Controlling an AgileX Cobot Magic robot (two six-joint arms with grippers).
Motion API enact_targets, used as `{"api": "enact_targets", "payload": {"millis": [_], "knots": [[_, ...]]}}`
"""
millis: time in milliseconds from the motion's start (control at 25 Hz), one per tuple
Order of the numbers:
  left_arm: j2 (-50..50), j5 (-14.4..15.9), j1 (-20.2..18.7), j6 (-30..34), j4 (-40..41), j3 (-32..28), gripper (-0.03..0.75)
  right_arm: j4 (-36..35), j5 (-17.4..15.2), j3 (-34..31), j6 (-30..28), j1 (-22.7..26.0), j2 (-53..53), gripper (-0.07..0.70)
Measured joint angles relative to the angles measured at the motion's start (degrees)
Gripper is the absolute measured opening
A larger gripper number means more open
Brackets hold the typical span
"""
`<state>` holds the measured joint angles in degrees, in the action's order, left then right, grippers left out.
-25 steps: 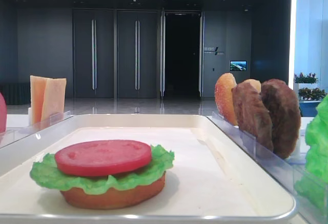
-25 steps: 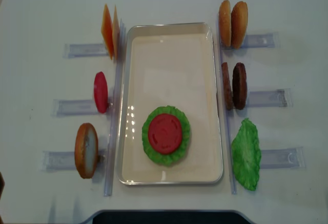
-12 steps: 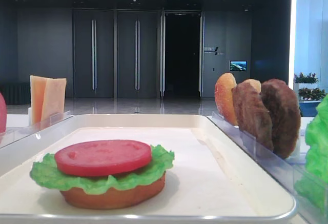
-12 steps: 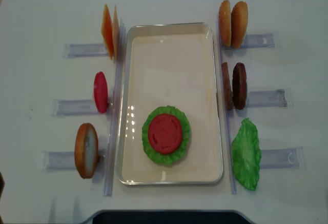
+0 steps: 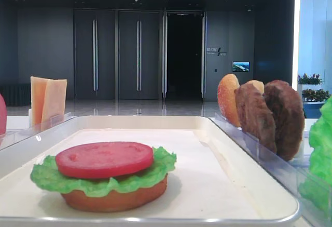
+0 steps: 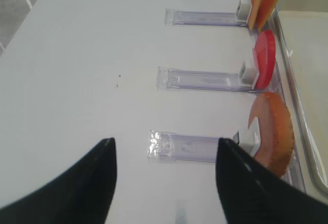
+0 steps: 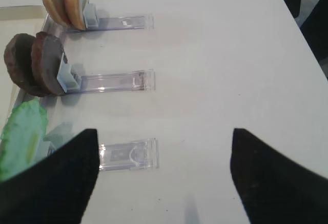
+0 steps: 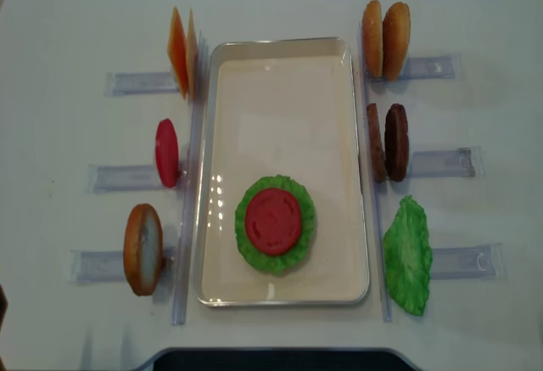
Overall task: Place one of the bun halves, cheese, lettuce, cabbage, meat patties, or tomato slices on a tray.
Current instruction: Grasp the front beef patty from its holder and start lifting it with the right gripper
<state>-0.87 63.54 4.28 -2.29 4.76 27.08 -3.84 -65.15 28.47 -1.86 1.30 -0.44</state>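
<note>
Overhead view: tray holds bun, lettuce and tomato slice. Both end effectors, left and right, are released and empty; next layer likely meat patties, needing a right-arm reach.

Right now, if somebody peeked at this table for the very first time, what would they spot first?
Probably the half-built burger: a tomato slice on lettuce on a bun half, at the near end of the tray. Next, the meat patties standing on edge along the tray's right side.

Left gripper jaws spread wide, right gripper likewise, both empty
</note>
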Motion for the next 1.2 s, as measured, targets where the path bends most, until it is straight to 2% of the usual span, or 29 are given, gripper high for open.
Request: {"api": "enact_targets", "payload": {"millis": [480,720,840,1040,1200], "knots": [[0.0,0.0,0.0,0.0,0.0,0.0,0.463,-0.8,0.0,0.0,0.0,0.0,2.3,0.535],[0.0,0.0,0.0,0.0,0.0,0.0,0.463,-2.6,0.0,0.0,0.0,0.0,16.0,0.535],[0.0,0.0,0.0,0.0,0.0,0.0,0.463,-4.3,-1.0,1.1,0.0,0.0,23.9,0.535],[0.0,0.0,0.0,0.0,0.0,0.0,0.463,-4.7,-4.4,6.7,0.0,-0.5,37.9,0.535],[0.0,0.0,0.0,0.0,0.0,0.0,0.463,-3.0,-4.8,12.5,0.0,-1.4,49.0,0.535]]}}
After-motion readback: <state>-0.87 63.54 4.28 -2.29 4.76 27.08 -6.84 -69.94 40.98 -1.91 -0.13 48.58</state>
